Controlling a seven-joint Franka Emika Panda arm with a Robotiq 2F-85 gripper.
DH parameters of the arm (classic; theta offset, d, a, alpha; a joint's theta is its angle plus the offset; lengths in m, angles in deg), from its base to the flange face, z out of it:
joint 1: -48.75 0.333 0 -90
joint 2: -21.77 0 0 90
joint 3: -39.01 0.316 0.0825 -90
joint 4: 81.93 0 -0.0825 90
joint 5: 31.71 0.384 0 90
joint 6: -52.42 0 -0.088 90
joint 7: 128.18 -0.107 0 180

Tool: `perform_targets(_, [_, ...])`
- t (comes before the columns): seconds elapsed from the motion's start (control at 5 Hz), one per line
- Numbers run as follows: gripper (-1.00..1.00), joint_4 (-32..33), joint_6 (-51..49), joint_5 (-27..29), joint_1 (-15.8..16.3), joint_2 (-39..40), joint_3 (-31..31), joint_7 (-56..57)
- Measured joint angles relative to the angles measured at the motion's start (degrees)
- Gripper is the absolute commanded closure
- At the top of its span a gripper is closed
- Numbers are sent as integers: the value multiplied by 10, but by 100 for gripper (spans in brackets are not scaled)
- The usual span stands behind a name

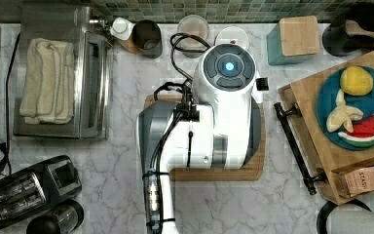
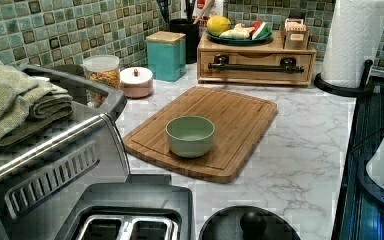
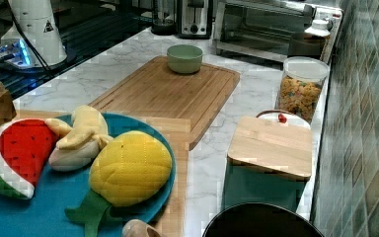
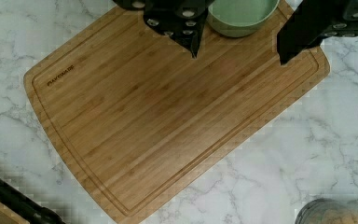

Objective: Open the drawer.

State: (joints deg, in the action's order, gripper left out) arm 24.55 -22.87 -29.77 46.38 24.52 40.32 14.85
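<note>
Gripper (image 4: 237, 53) hangs over the cutting board (image 4: 168, 121), its two fingers partly open, holding nothing. One drawer (image 2: 256, 62), shut, sits in the wooden stand at the left view's far end; its single black handle (image 2: 254, 65) is partly cut off in the wrist view. One green bowl (image 2: 190, 136) stands on the board.

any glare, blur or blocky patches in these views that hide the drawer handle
Top view: the arm covers the cutting board, but the drawer and its black handle read clearly. Left view: handle sharp, blocky smearing low on the toaster oven. Right view: pixelated patch beside the blue plate.
</note>
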Motion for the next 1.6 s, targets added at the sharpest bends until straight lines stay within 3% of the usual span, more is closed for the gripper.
perform_targets(0.6, [-100,6,15,0,-1,3,2,0])
perform_targets(1.0, [-100,61,103,-13,-2,-2,10,55])
perform_targets(1.4, [-100,163,141,-29,-6,-39,10,376])
perform_targets(1.6, [-100,225,186,-33,-9,-77,6,474])
